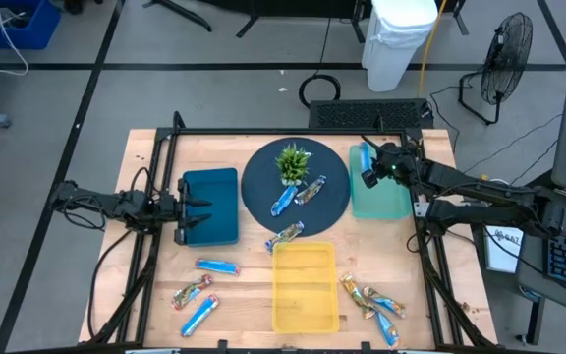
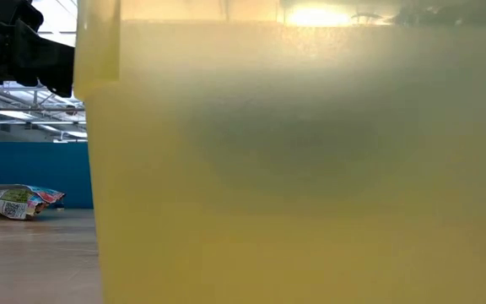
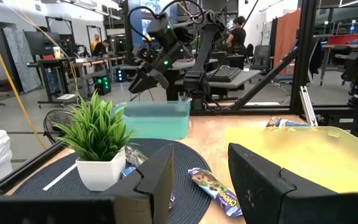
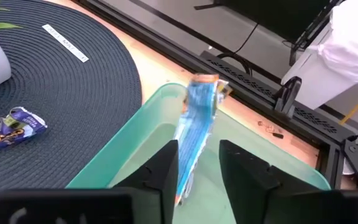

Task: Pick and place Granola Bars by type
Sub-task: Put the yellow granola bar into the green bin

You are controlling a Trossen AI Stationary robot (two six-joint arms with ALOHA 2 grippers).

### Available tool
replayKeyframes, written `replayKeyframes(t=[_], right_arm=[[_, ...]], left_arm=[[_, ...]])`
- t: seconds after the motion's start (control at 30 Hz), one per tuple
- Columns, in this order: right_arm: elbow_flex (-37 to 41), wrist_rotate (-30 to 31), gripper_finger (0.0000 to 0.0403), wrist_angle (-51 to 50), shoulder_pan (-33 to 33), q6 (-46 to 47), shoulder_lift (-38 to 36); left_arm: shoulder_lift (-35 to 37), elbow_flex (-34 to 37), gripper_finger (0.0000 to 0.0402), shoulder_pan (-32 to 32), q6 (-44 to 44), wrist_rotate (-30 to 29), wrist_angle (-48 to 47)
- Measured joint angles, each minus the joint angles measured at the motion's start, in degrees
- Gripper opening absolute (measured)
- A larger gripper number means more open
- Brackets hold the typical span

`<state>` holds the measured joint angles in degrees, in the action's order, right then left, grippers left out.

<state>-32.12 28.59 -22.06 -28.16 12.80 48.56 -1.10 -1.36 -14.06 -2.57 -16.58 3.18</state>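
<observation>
My right gripper (image 1: 369, 173) (image 4: 199, 168) is open above the far left corner of the light green bin (image 1: 386, 197). A blue-wrapped granola bar (image 4: 196, 127) (image 1: 365, 155) lies lengthwise between its fingers, its far end by the bin's far rim (image 4: 185, 87). My left gripper (image 1: 183, 208) (image 3: 201, 186) is open and empty over the dark teal bin (image 1: 212, 206). A blue bar (image 1: 284, 201) and a mixed-colour bar (image 1: 311, 190) lie on the round dark mat (image 1: 263, 182). Another bar (image 1: 285, 235) lies at the mat's near edge. My right gripper has the blue bar's near part (image 4: 185, 177) in the gap between its fingers, close to one finger (image 4: 166, 168). The gap is wider than the bar there, and I cannot tell whether either finger touches it.
A small green plant (image 1: 293, 162) in a white pot stands on the mat. A yellow bin (image 1: 305, 287) sits at the near middle and fills the low view (image 2: 310, 169). Loose bars lie near left (image 1: 217, 265) (image 1: 192, 292) (image 1: 198, 315) and near right (image 1: 371, 300) (image 1: 389, 331).
</observation>
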Motion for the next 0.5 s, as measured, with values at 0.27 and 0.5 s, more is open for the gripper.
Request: replayKeyframes(t=[0.27, 0.5], right_arm=[[0.0, -0.1, 0.0132, 0.0, 0.0, 0.0, 0.0], [0.0, -8.7, 0.0126, 0.4, 0.0, 0.6, 0.0]], left_arm=[[0.0, 0.0, 0.0159, 0.0, 0.0, 0.0, 0.0], [0.0, 0.0, 0.0159, 0.0, 0.0, 0.0, 0.0]])
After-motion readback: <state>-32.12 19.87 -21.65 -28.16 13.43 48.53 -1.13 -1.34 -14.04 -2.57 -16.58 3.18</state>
